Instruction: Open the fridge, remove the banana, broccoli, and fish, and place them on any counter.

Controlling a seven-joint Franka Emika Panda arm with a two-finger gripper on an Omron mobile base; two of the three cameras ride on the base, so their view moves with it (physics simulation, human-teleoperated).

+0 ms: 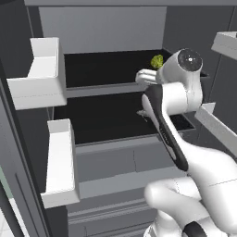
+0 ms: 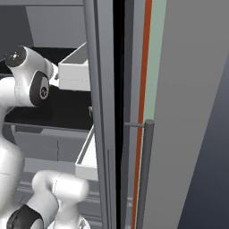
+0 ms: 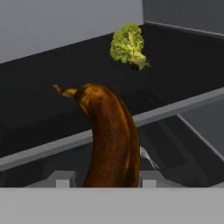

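Hand view, bottom centre of the frame: the claw (image 3: 103,184) has closed partway on the banana (image 3: 111,144), its two grey tips pressing the brown fruit from either side, stem end pointing up and left. Just right of the banana, low in the frame, a thin silvery sliver shows; I cannot tell what it is. Beyond, a grey shelf edge (image 3: 175,109) crosses the frame, and on the dark upper shelf, top centre, sits the broccoli (image 3: 127,46).

The left base view shows the open fridge (image 1: 106,28) with white door bins (image 1: 41,74) at left and the broccoli (image 1: 157,60) peeking beside the arm's wrist. The right base view instead catches the door's orange-red edge (image 2: 144,80).
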